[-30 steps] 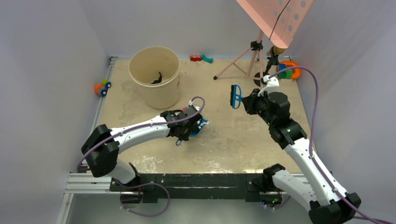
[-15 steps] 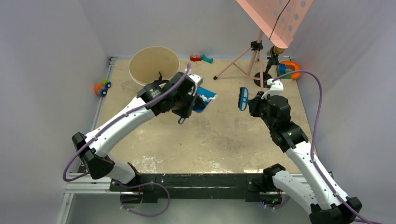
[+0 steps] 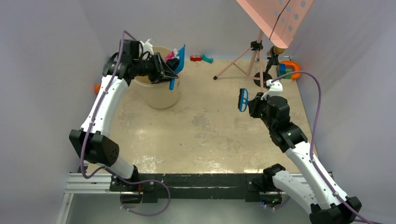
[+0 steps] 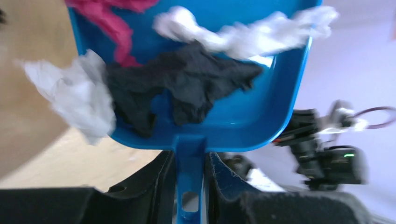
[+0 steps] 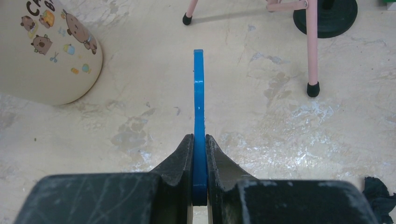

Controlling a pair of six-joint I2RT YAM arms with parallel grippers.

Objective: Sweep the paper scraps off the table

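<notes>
Three pale lilac-grey walls box in the table: a square beige top, worn & mottled w/ pale stains, an aluminium rail on the L edge, a black bar along the front.

Far L stands a round beige plastic bucket w/ cartoon bears printed on its side. L arm reaches up over it. L claw pinches the handle of a blue plastic dustpan, which is tipped steeply at the bucket's far-R rim. Paper scraps lie in the pan: black, white & pink wads, one white wad hanging off its side edge.

R claw hovers over mid-R table, pressed tight on the flat handle of a blue plastic hand brush. One black wad lies on the bare top near it.

Far side: pink metal tripod under a pink perforated panel, red & teal blocks by the back wall. Orange toy sits at the L rail, orange-green toy in the far-R corner.
</notes>
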